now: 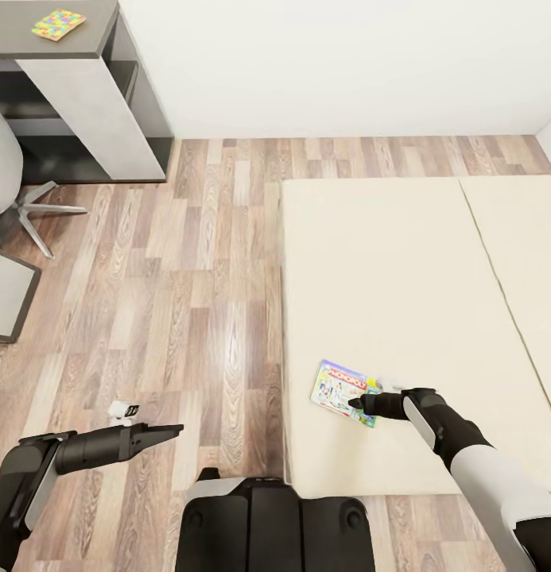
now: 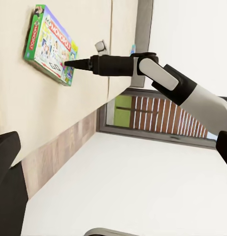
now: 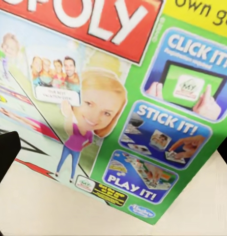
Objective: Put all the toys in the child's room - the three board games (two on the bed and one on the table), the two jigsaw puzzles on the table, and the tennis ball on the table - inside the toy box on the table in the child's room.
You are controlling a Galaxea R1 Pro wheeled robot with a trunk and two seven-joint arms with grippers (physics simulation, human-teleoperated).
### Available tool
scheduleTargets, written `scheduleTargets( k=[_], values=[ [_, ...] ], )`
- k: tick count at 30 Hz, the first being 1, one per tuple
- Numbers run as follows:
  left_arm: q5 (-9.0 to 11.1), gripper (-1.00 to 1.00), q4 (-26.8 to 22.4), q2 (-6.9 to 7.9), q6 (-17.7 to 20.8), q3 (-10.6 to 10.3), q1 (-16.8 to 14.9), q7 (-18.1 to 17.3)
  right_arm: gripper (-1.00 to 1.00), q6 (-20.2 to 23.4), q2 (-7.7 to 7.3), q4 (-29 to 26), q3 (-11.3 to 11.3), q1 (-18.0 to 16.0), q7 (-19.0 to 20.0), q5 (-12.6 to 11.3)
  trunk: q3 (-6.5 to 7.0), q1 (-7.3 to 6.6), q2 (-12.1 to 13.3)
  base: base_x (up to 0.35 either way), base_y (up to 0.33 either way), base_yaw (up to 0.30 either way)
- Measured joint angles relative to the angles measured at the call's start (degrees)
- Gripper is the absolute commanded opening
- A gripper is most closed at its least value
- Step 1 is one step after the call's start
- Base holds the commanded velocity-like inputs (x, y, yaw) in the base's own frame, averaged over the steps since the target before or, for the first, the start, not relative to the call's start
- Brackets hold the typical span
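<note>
The right gripper (image 1: 356, 403), black with narrow fingers, is stretched over the wide cream mattress of the bed (image 1: 402, 262). Its tips are at the near edge of the flat Monopoly board game box (image 1: 343, 392) with the bright printed lid. In the left wrist view the same right gripper (image 2: 68, 63) points at the lower part of the Monopoly box (image 2: 48, 42), and its fingers are spread apart, seen only from the side there. Whether they touch the lid I cannot tell. The right wrist camera looks directly onto the printed lid (image 3: 118, 93), which lies flat on the cream surface.

The left gripper (image 1: 176, 430) is over the wood-plank floor (image 1: 188, 278), on the side of the robot away from the bed and well apart from the box. Its fingers are wide apart and nothing is between them.

Far ahead of the left gripper, a thin multicoloured jigsaw puzzle square (image 1: 58, 24) lies on the dark-grey top of the desk (image 1: 29, 40). Beside the desk stands a grey chair (image 1: 9, 183) with a metal star base.
</note>
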Motion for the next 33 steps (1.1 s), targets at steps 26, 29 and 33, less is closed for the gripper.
scheduleTargets(
  k=[26, 29, 33],
  values=[
    [0.01, 1.0, 0.01, 0.0, 0.01, 0.08, 0.0, 0.0, 1.0, 0.02, 0.04, 0.01, 0.0, 0.0, 0.01, -0.09, 0.0, 0.0, 0.0, 0.0, 0.102, 0.0],
    [0.01, 1.0, 0.0, 0.0, 0.01, 0.09, 0.0, 0.0, 1.0, 0.01, 0.06, 0.0, 0.0, 0.0, 0.01, -0.09, 0.0, 0.0, 0.0, 0.0, 0.19, 0.0],
    [0.02, 1.0, 0.01, 0.0, 0.01, 0.08, -0.01, 0.0, 1.0, 0.02, 0.06, 0.0, 0.0, 0.0, 0.01, -0.09, 0.0, 0.0, 0.0, 0.0, 0.142, 0.0]
  ],
)
